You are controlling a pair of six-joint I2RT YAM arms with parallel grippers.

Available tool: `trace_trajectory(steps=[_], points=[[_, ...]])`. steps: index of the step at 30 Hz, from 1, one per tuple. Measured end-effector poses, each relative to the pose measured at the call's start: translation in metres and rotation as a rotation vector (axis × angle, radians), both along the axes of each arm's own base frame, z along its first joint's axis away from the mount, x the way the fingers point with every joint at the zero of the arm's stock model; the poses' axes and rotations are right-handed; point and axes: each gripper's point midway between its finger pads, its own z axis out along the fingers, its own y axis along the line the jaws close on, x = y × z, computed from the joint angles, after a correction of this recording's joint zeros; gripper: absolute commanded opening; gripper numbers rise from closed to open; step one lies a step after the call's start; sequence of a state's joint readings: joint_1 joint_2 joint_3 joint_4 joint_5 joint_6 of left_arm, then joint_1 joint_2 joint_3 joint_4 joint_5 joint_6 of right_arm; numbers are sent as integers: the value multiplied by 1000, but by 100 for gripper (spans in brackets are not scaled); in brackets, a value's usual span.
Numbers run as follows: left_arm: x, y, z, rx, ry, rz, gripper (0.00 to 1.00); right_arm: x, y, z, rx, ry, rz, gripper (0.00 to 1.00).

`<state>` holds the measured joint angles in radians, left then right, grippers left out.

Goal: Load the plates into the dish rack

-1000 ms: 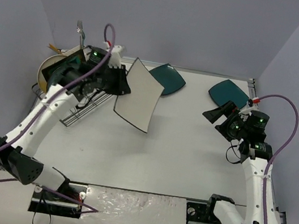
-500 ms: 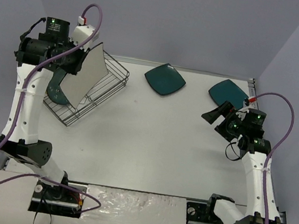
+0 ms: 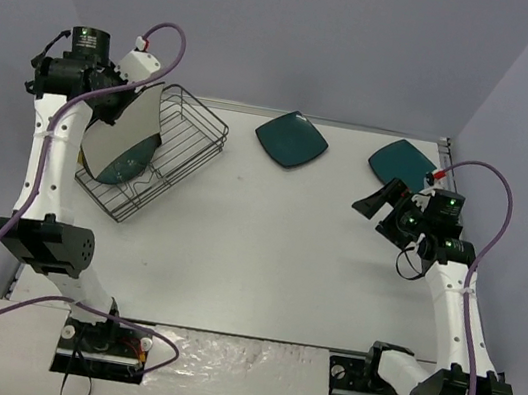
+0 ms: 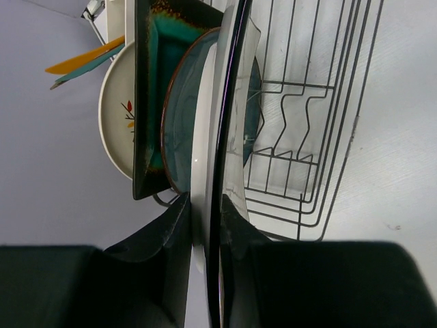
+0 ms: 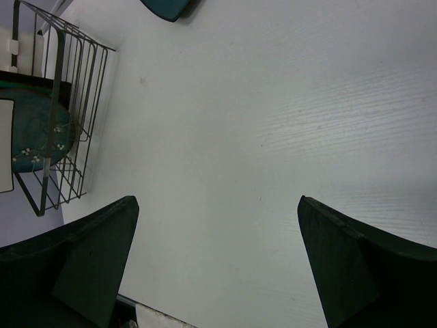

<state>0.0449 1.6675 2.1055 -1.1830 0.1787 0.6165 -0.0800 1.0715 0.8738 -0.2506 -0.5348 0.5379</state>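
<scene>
Black, two-finger, item one: my right gripper (image 5: 216, 201), nearest the bases. Its fingers (image 5: 89, 260) are spread wide with nothing between them. It hangs over the bare white table (image 3: 275, 250) on the right side.

Item two: my left gripper (image 4: 205, 205), raised over the table's left side. It pinches the white square plate (image 4: 205, 157) by its edge, one finger (image 4: 164, 239) on each face. The plate stands on edge, close to upright, at the left end of the dish rack (image 4: 339, 116) (whether its bottom edge rests on the wires I cannot tell). Its glossy right face mirrors the wires.

Item three: rack contents, all on edge, listed outward from the white plate as my left wrist sees them. First comes the round grey-blue plate (image 4: 179, 116), just beside the white one. Next is the brown-rimmed teal square (image 4: 151, 68), then the round cream plate (image 4: 115, 102) with a twig motif, outermost. Beyond these, orange and teal handles (image 4: 82, 63) stick out at the rack's corner.

Item four: the rack itself, black wire, with its wavy dividers showing to the right of the white plate.

Item five, farthest: two plates lying flat along the table's far edge, well apart from each other and both outside the rack. The middle dark teal plate (image 3: 292, 139) sits near the rack's right end. The right-hand dark teal plate (image 3: 402, 162) lies beyond my right gripper.
</scene>
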Motion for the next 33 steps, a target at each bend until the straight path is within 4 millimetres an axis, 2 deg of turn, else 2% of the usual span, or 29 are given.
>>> trace_trajectory(steps=[10, 14, 22, 29, 33], points=[[18, 11, -50, 0, 83, -12, 0, 3, -1, -10, -13, 26, 6, 100], [27, 12, -59, -4, 82, -13, 0, 4, -2, -12, -15, 31, 4, 100], [38, 11, -64, -24, 62, -23, 0, 5, -3, -11, -17, 26, 0, 100], [36, 8, -99, -57, 120, -32, 0, 6, -5, -11, -27, 22, -12, 100], [36, 12, -110, -70, 135, -15, 7, 7, -7, -14, -30, 21, -19, 100]])
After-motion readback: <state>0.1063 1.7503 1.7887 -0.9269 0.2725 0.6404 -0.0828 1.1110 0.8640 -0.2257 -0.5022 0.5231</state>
